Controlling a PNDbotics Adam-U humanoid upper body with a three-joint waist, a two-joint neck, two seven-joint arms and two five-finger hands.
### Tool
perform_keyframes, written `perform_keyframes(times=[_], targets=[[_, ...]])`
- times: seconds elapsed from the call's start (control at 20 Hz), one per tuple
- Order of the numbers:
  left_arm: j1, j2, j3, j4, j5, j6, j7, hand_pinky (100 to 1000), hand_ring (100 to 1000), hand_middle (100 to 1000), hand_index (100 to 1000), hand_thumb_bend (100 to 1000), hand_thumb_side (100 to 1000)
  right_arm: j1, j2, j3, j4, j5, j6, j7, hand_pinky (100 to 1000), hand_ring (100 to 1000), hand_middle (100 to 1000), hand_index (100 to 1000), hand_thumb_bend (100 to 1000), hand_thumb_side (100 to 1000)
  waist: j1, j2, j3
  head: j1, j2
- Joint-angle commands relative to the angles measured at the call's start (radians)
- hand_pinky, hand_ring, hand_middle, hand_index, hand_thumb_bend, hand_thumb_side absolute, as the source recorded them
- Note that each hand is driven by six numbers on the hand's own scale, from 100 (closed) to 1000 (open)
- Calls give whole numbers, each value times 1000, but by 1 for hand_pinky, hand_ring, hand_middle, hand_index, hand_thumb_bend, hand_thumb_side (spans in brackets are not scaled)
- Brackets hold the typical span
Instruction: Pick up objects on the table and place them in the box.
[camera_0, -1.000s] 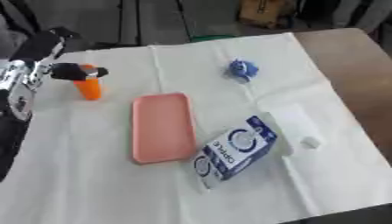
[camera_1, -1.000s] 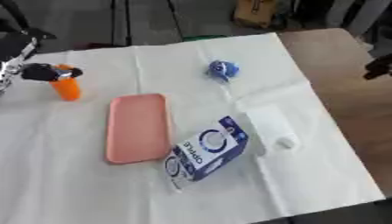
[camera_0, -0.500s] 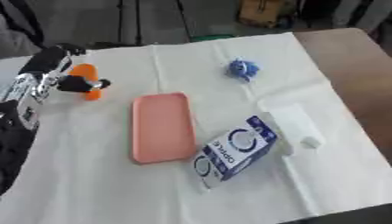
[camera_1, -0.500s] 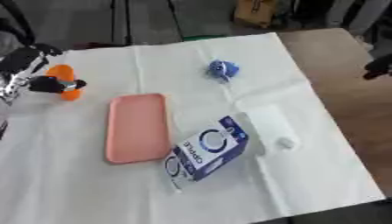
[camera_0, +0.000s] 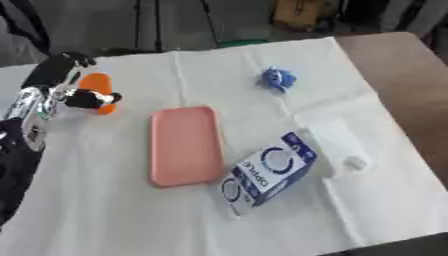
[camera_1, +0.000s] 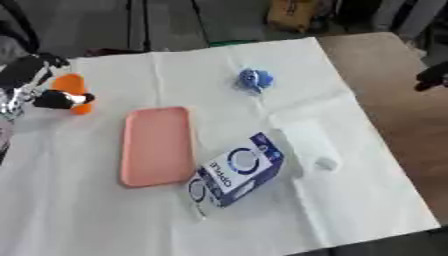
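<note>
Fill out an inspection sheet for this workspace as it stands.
Surface: white cloth over a brown table.
Job's things: orange object far left; pink tray centre; blue-and-white box lying tilted; translucent white bottle lying down; small blue object farther back.
Clutter: nothing seen.
Hands: left hand, fingers still open beside the orange object; right hand dark at right edge, fingers unclear.
Cables: nothing seen.
Surroundings: cardboard box on the floor beyond.

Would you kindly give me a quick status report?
Left hand open beside orange object. Right hand idle at far right edge, fingers unclear. Blue-and-white box visible.
</note>
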Motion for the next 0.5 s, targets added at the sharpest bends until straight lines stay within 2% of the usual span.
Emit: perform_keyframes(times=[0.05,0.5], targets=[[-12,10,10,-5,-1,4,17,631,651,716,830,644,482,-8,-16,-6,-13,2,0,3,460,506,746,926,323,634,-2,-11,-1,0,4],[-7,1,3,12,-4,7,8,599,604,670,813,567,403,-8,-15,-6,-12,2,0,4,460,506,746,926,322,635,-3,-11,0,0,4]])
